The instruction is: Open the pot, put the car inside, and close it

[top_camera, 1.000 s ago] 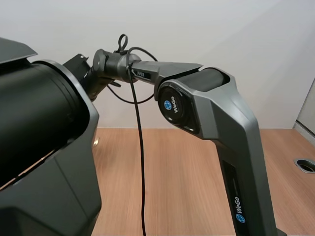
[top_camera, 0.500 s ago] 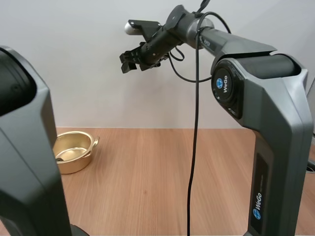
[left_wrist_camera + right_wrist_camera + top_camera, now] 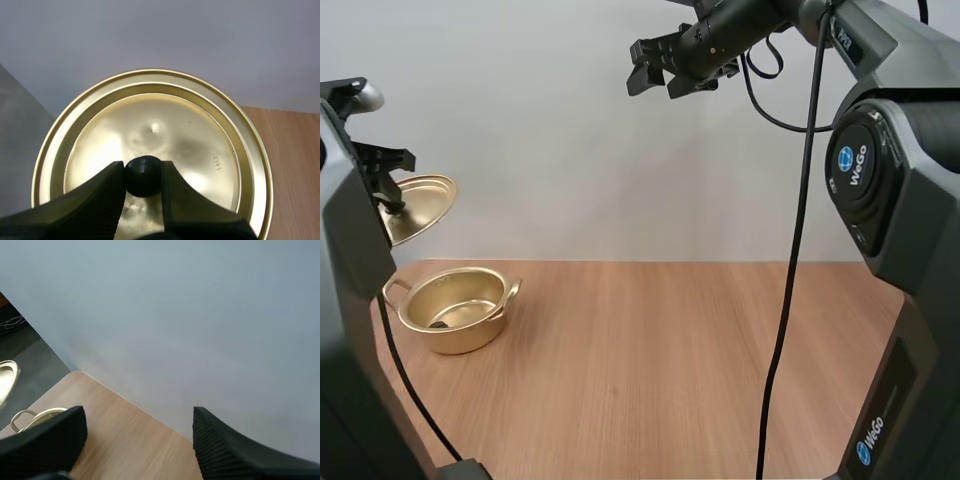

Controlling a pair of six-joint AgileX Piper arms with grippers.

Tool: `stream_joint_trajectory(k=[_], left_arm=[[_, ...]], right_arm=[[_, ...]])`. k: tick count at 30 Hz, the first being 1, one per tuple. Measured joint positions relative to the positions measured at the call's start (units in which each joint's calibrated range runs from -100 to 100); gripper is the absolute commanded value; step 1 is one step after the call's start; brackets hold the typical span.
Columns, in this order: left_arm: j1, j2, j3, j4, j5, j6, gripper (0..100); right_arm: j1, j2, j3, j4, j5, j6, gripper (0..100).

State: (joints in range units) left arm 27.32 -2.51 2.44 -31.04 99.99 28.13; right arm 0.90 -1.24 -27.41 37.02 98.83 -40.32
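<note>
From up high, we saw the gold pot (image 3: 460,338) sitting open on the table (image 3: 670,370). Our left pincer (image 3: 388,198) held the lid (image 3: 420,200) in the air, above the pot and a bit to one side, and the lid was tilted. A small dark thing (image 3: 440,323) lay inside the pot. We could not tell if it was the car. Our right pincer (image 3: 665,72) was far above the pot, apart from it, with nothing in it.

From the left wrist, we saw the left pincer clamped tight on the black knob (image 3: 142,176) in the middle of the lid.

From the right wrist, the right pincer's two fingers (image 3: 45,440) stood wide apart and empty, with the pot far below them.

We think the opening step was done. If the dark thing was the car, closing came next. For that, the lid must go flat, come right over the pot and go down slowly until it sits on the rim.
</note>
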Motion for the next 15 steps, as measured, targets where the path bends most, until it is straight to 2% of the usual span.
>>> stream_joint_trajectory(k=[3, 15], left_arm=[[-1.43, 0.0, 1.3, 2.0, -0.4, -0.9, 6], [-1.58, 0.0, 12.0, 2.3, -4.3, 2.8, 6]], right_arm=[[0.0, -0.7, 0.0, -0.8, 1.2, 0.1, 100], [0.0, -1.2, 0.0, -1.0, 1.2, 0.1, 100]])
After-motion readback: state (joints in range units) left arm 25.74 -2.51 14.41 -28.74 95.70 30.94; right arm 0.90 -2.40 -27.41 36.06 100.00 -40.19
